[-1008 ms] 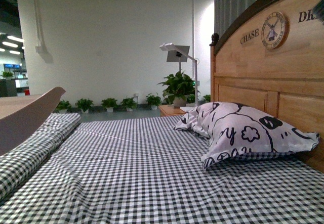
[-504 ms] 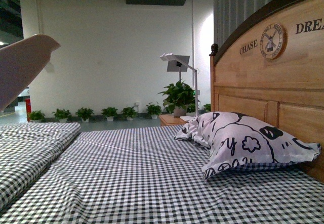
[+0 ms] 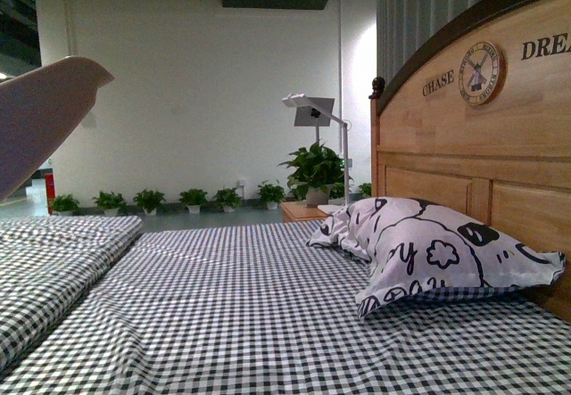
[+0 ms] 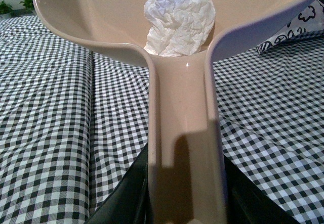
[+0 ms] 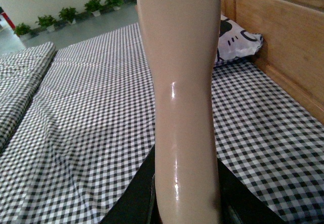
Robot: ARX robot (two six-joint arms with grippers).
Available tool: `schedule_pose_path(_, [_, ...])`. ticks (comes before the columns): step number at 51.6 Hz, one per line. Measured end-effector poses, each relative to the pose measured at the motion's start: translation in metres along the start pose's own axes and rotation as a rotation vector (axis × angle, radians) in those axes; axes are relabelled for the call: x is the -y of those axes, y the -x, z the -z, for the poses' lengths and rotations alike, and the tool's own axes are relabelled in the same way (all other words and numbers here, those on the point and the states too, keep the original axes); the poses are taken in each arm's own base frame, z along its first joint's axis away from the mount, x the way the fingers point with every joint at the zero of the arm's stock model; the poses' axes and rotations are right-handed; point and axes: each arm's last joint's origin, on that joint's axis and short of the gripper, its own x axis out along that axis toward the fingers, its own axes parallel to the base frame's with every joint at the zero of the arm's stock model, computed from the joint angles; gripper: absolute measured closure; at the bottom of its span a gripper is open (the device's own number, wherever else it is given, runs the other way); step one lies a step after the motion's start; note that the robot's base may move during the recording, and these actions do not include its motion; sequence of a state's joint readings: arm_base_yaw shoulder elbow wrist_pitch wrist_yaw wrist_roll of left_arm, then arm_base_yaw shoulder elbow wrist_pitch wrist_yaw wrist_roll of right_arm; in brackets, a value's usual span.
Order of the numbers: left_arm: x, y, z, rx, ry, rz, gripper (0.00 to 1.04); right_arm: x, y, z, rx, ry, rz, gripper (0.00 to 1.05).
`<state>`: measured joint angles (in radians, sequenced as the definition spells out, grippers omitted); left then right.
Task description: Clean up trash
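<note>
— What has your left pincer (image 4: pixel 185 211) got?
— It grips the handle of the pale pink dustpan (image 4: pixel 185 133), dark jaws on either side at the bottom centre of the left wrist frame. The pan is raised above the checked bed (image 4: pixel 50 133).
— And the trash?
— The trash (image 4: pixel 178 19), a crumpled white scrap, lies inside the pan at the upper centre of that frame, against the neck where the handle begins.
— Your right pincer?
— My right pincer (image 5: pixel 185 209) is clamped on a smooth pale handle (image 5: pixel 182 92) running up the middle of the right wrist frame; its top is cut off.
— Anything from the front?
— The pan's edge (image 3: pixel 45 114) shows at upper left, the patterned pillow (image 3: pixel 428 248) lies at right against the wooden headboard (image 3: pixel 482 145).
</note>
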<state>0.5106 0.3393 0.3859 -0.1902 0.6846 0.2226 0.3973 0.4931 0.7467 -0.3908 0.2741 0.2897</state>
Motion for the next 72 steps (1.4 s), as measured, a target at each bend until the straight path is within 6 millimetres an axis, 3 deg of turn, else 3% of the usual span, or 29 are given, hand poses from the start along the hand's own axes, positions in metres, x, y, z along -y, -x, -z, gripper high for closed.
schedule_pose_path(72, [0.0000,0.0000,0.0000,0.000,0.000,0.000,0.78,-0.0002,-0.0001,0.0001,-0.001,0.001,0.000,0.85])
